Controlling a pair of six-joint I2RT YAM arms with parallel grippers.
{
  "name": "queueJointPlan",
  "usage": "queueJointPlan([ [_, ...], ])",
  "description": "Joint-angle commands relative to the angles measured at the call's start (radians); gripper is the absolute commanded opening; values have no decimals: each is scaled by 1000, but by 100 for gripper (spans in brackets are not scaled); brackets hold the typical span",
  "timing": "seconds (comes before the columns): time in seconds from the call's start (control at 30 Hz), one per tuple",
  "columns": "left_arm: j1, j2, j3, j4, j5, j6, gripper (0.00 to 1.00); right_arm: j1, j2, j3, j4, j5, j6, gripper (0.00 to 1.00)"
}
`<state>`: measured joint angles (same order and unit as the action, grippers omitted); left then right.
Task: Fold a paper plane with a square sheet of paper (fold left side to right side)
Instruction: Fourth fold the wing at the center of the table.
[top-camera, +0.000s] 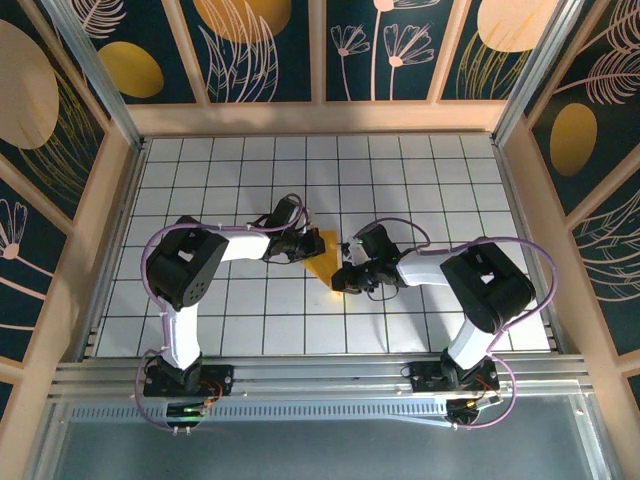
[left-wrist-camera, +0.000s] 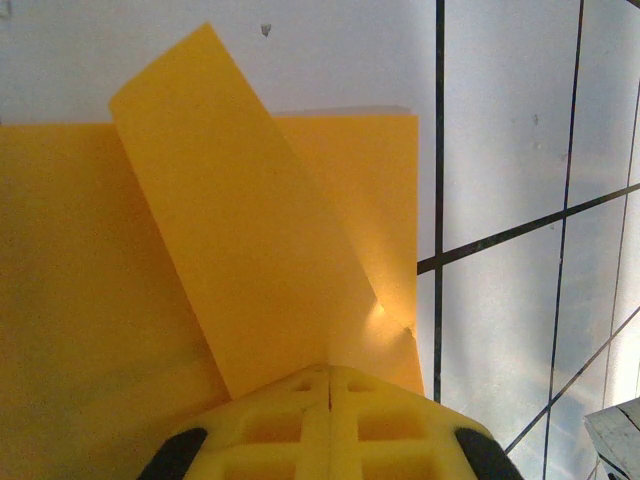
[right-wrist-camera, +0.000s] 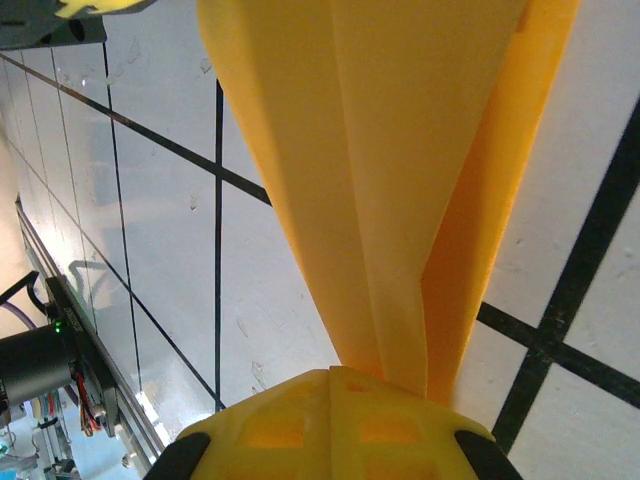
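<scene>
Top external shows the folded paper (top-camera: 322, 264) between my arms: left jaws closed on its raised flap, right jaws closed on its narrow end.

Bright, even overhead light leaves faint shadows on the tiled table (top-camera: 420, 180). In the left wrist view a glare spot marks the orange-yellow paper (left-wrist-camera: 250, 250), and the near fingertips (left-wrist-camera: 270, 425) blur.

Arms (top-camera: 182, 265) black-jointed, white links, purple cables (top-camera: 549, 275); yellow jaws, black trim.
</scene>
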<state>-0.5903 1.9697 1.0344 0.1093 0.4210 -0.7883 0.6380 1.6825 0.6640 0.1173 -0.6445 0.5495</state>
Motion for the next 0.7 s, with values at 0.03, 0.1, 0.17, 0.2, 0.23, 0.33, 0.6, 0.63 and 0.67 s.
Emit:
queueJointPlan([
  [0.03,2,26,-21,-121,-70,23,0,13,16,-19,7,8,0,0],
  [0.1,2,26,-21,-120,-70,22,0,15,16,-21,8,8,1,0],
  [0.17,1,24,-21,-121,-70,22,0,15,16,-23,8,7,3,0],
  [0.2,1,24,-21,-120,-70,23,0,17,17,-24,8,6,4,0],
  [0.23,2,23,-22,-120,-71,23,0,18,18,-24,6,6,4,0],
  [0.33,2,24,-23,-122,-71,22,0,22,17,-32,4,8,7,0],
  [0.6,1,27,-19,-122,-71,22,0,28,8,-54,7,9,18,0],
  [0.63,2,27,-18,-123,-71,22,0,28,8,-56,7,8,19,0],
  [0.67,1,28,-17,-123,-71,22,0,29,8,-58,8,6,20,0],
])
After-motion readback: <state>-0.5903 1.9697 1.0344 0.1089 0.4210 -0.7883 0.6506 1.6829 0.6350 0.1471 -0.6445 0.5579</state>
